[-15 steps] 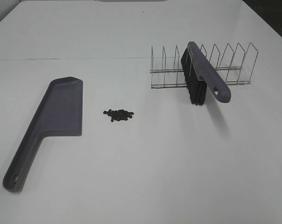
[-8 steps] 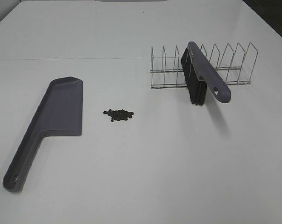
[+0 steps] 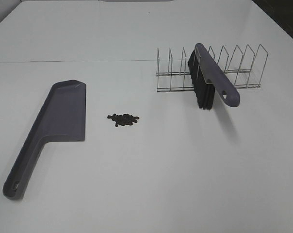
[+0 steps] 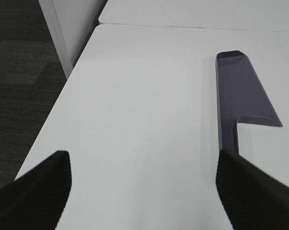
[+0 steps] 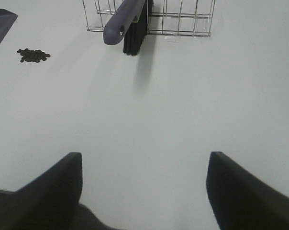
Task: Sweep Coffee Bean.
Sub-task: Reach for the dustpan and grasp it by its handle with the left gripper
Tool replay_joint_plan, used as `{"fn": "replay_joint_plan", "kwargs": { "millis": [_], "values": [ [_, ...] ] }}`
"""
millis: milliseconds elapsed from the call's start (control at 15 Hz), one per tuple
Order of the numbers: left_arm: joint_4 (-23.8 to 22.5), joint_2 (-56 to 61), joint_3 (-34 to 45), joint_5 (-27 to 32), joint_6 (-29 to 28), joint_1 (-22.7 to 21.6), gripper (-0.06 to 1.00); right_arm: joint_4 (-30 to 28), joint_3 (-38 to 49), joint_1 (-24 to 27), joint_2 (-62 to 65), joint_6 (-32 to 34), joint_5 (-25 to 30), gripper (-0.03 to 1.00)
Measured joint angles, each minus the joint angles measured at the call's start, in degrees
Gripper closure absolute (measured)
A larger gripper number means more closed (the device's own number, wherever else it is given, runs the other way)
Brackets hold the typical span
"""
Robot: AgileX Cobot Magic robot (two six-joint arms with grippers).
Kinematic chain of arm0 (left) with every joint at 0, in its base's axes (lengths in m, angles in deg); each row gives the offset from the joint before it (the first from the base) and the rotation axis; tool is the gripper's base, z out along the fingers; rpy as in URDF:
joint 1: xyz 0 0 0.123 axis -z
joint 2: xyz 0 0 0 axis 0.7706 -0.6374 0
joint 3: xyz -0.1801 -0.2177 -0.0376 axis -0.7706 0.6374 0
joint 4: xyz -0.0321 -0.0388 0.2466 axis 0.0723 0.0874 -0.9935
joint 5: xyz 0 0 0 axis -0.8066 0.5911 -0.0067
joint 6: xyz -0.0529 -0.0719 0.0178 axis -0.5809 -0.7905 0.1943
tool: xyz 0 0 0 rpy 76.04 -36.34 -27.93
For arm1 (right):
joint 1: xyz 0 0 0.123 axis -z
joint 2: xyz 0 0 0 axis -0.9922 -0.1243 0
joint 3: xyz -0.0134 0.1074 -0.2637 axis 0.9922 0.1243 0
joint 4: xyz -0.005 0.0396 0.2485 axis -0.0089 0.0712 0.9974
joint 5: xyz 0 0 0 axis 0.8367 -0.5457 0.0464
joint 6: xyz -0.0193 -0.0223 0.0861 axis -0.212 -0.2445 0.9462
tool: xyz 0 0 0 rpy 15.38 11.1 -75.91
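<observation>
A small cluster of dark coffee beans (image 3: 123,119) lies on the white table (image 3: 151,170); it also shows in the right wrist view (image 5: 33,55). A grey-purple dustpan (image 3: 59,116) lies flat left of the beans, handle toward the front; it shows in the left wrist view (image 4: 240,91). A grey-purple brush (image 3: 212,77) with black bristles leans in a wire rack (image 3: 234,68); it shows in the right wrist view (image 5: 127,19). My left gripper (image 4: 142,189) is open, back from the dustpan. My right gripper (image 5: 143,189) is open, back from the brush. Neither gripper shows in the exterior view.
The table's left edge (image 4: 63,91) drops to dark floor beside the left gripper. A seam (image 3: 69,61) runs across the table behind the dustpan. The wire rack also shows in the right wrist view (image 5: 183,21).
</observation>
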Motion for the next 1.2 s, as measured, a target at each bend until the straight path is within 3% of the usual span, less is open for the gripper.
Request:
{"fn": "replay_joint_plan", "kwargs": {
  "millis": [267,1200],
  "values": [
    [1.2,-1.1,0.0,0.0,2.5,0.0,0.18,0.2,0.0,0.0,0.0,0.0,0.0,0.36],
    [1.2,-1.1,0.0,0.0,2.6,0.0,0.18,0.6,0.0,0.0,0.0,0.0,0.0,0.34]
  ]
}}
